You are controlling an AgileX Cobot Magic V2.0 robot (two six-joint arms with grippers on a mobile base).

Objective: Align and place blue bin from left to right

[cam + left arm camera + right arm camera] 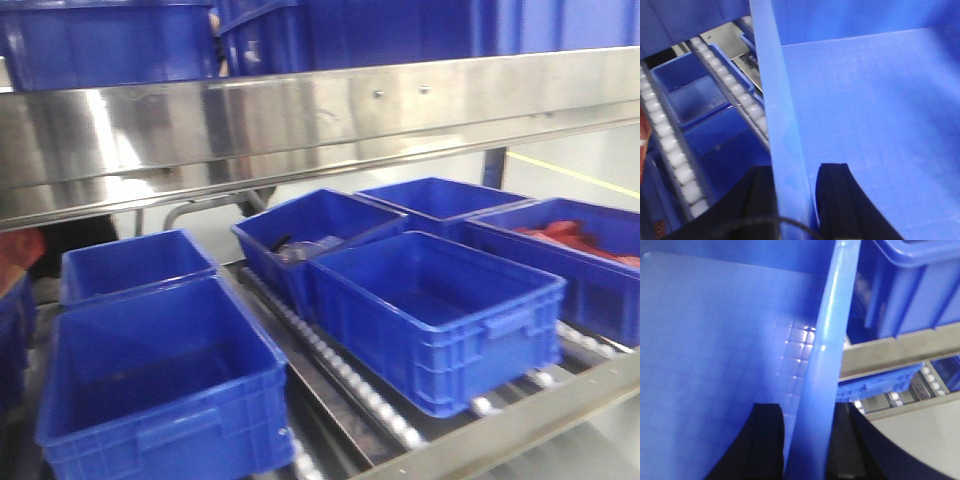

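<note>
The left gripper (795,175) is clamped on the bin's (865,100) left wall, one finger on each side. The right gripper (807,412) grips the right wall the same way. The bin is held between them above the rollers (675,160) — other bins (440,310) sit along the rack (340,365).

The left gripper (795,174) has broad, curved matte-black fingers (836,192), with a thin dark cable (765,220) crossing beneath them. The right gripper (809,412) has fingers (767,436) of the same black, curved shape.

Bins (440,350) blue w/ smooth floor, fingers (837,200) black, rollers (677,160) white, shelf rail (300,120) silver.
</note>
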